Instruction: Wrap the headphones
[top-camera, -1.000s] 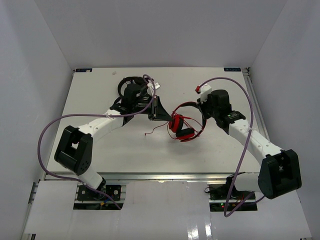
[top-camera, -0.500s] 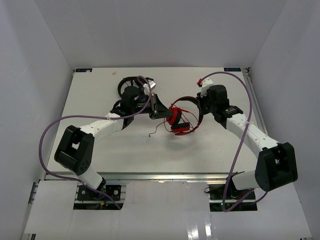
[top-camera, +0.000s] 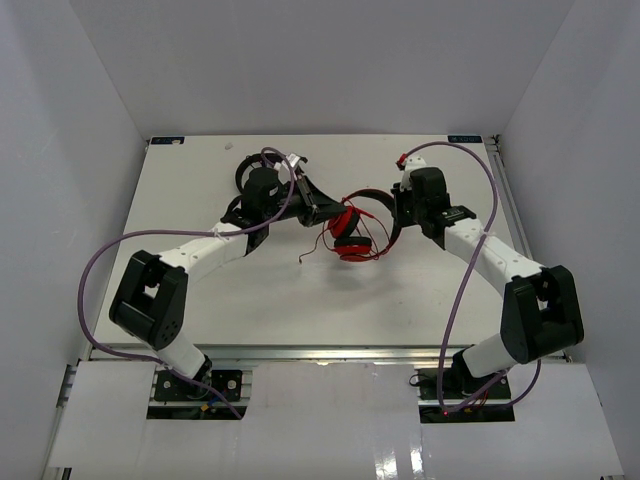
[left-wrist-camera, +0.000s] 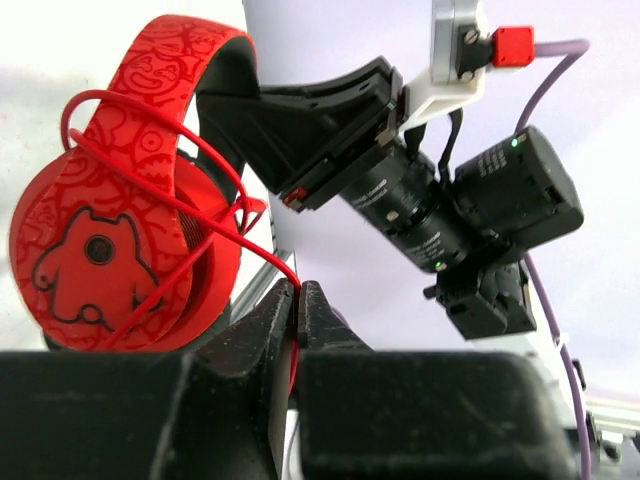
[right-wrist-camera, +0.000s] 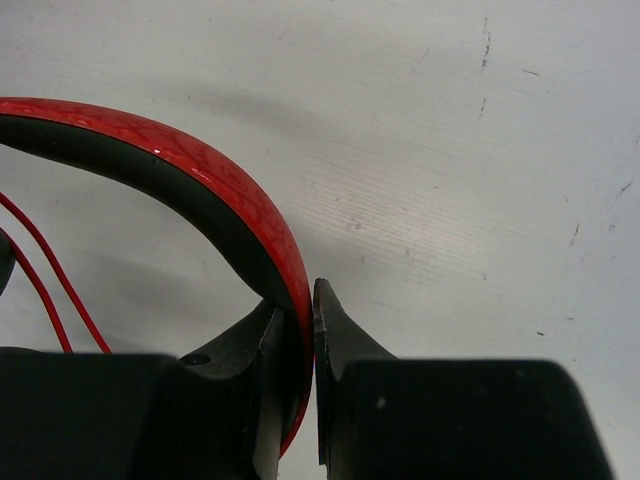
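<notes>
The red headphones (top-camera: 352, 232) hang above the table's middle, held between both arms. My right gripper (top-camera: 398, 218) is shut on the red headband (right-wrist-camera: 235, 205), which runs up and left out of its jaws. My left gripper (top-camera: 322, 213) is shut on the thin red cable (left-wrist-camera: 200, 215), which loops over a round red earcup (left-wrist-camera: 100, 250) with a cartoon print. The cable's loose end (top-camera: 310, 258) trails down to the table. In the left wrist view the right gripper (left-wrist-camera: 300, 195) grips the band from the right.
Black headphones (top-camera: 262, 170) lie at the back of the white table (top-camera: 240, 290) behind the left wrist. White walls enclose the table on three sides. Purple cables loop off both arms.
The left gripper has moved slightly up and toward the back of the table. The left gripper has turned, and the loose cable tail has hardly moved.
</notes>
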